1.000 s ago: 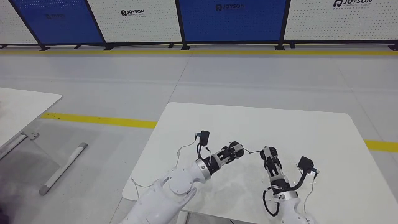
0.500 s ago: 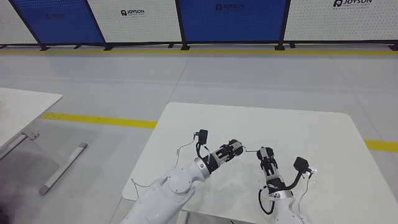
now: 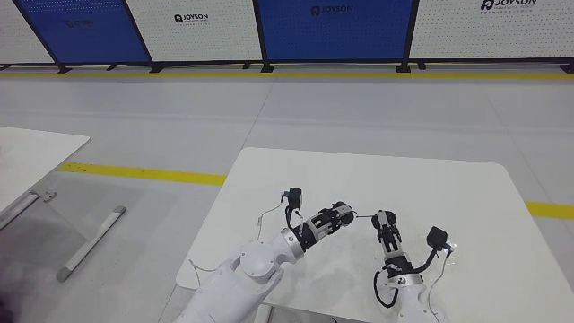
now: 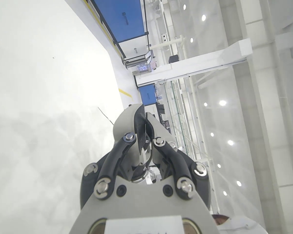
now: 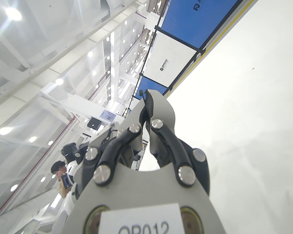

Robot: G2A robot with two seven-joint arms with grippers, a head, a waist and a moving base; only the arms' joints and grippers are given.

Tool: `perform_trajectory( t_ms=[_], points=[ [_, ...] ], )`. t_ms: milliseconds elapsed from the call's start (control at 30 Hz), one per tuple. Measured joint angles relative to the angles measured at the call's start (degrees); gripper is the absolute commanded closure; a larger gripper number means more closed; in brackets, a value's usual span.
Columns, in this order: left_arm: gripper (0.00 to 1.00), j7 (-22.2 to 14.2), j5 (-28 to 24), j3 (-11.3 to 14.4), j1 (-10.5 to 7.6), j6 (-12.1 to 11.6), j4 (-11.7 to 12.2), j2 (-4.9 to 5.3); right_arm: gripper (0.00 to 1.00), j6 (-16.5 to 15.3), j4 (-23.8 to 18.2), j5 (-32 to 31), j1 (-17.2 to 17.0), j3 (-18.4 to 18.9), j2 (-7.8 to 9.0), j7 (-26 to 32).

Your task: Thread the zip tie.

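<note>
Looking down from above, the left hand (image 3: 342, 213) and the right hand (image 3: 380, 221) hang close together over the surface (image 3: 448, 179), tips turned toward one another. The tie (image 3: 360, 216) shows as a thin dark line bridging the gap from one hand to the other. Against a second ago, the right hand has drawn a little nearer the left hand, which has barely budged, so the stretch of tie between them looks shorter. To me that reads as the two ends being brought together. The threading itself does not look done yet.

From the left wrist, the left hand (image 4: 144, 114) is pinched fully together, with a black strip caught edge-on between its pads. A fine length of the tie (image 4: 104, 115) pokes out just past the fingertips, above the pale surface (image 4: 39, 49). Which end that is, I cannot tell.

From the right wrist, the right hand (image 5: 147, 96) is clamped together as well. A small dark stub of the tie (image 5: 141, 92) juts out right at its tips, with the surface (image 5: 246, 98) off to one side of the hand. That stub may be the head. If so, the next move calls for fine alignment, since a slim tail and a small slot leave little room for error.
</note>
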Motion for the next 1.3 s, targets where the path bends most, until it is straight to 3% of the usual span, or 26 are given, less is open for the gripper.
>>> perform_trajectory(
  t_ms=[567, 733, 1033, 1300],
  points=[
    [0.95, 0.16, 3.96, -0.01, 0.22, -0.29, 0.13, 0.16, 1.0, 3.77, -2.1, -4.13, -0.58, -0.02, -0.38, -1.11],
    [0.81, 0.15, 4.08, 0.09, 0.07, -0.08, 0.3, 0.11, 1.0, 4.15, -2.18, -4.52, -0.53, 0.0, -0.51, -1.05],
    [0.73, 0.01, 4.83, 0.3, -0.2, 0.05, 0.72, 0.06, 1.0, 4.74, -2.27, -5.22, -0.47, 0.2, -0.71, -0.94],
    [0.75, 0.04, 7.45, 1.05, -0.11, 0.01, 0.95, 0.07, 1.0, 5.04, -1.97, -5.96, -0.25, -0.09, -0.99, -1.44]
  ],
)
